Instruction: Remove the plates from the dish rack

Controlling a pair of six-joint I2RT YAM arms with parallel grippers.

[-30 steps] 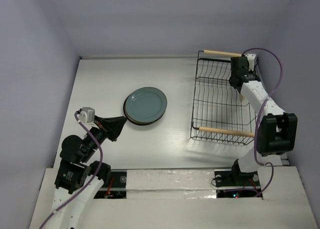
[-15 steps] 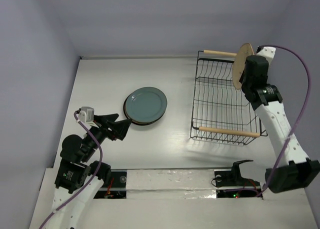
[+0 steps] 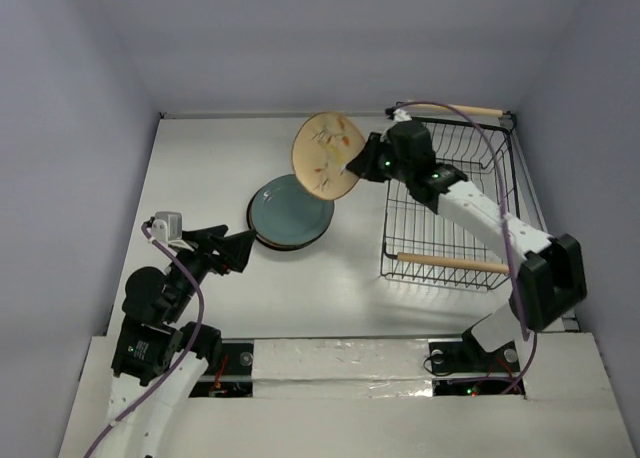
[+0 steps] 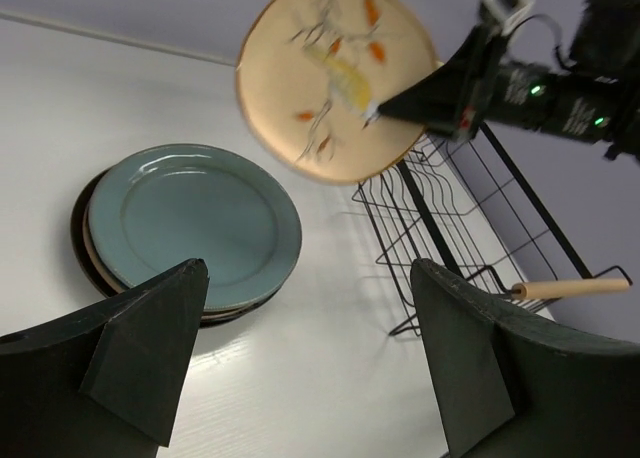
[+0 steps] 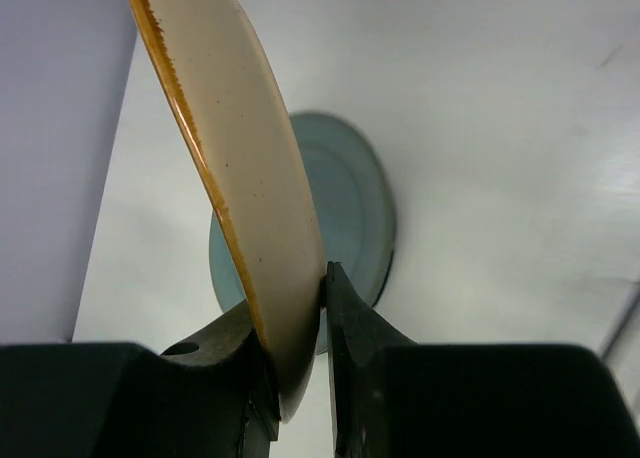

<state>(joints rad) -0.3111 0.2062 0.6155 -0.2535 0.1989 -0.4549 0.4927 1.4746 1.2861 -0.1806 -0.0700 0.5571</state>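
Observation:
My right gripper (image 3: pixel 352 165) is shut on the lower rim of a tan plate with a leaf motif (image 3: pixel 326 154), which it holds tilted in the air above the far edge of a stack of plates. The stack lies flat on the white table with a teal plate (image 3: pixel 290 210) on top and darker rims below. In the right wrist view the tan plate (image 5: pixel 250 168) is pinched edge-on in the right gripper (image 5: pixel 293 308), the teal plate (image 5: pixel 365 223) behind it. The black wire dish rack (image 3: pixel 450 213) holds no plates. My left gripper (image 4: pixel 310 278) is open and empty, near the teal plate (image 4: pixel 195 226).
The rack has two wooden rod handles, one near (image 3: pixel 450 263) and one far (image 3: pixel 475 110). Grey walls close in the table at the back and both sides. The rack's wires (image 4: pixel 440 228) lie right of the stack in the left wrist view.
The right arm lifted the tan plate out of the rack and swung it left to above the stack. The left gripper opened and stayed near the stack.

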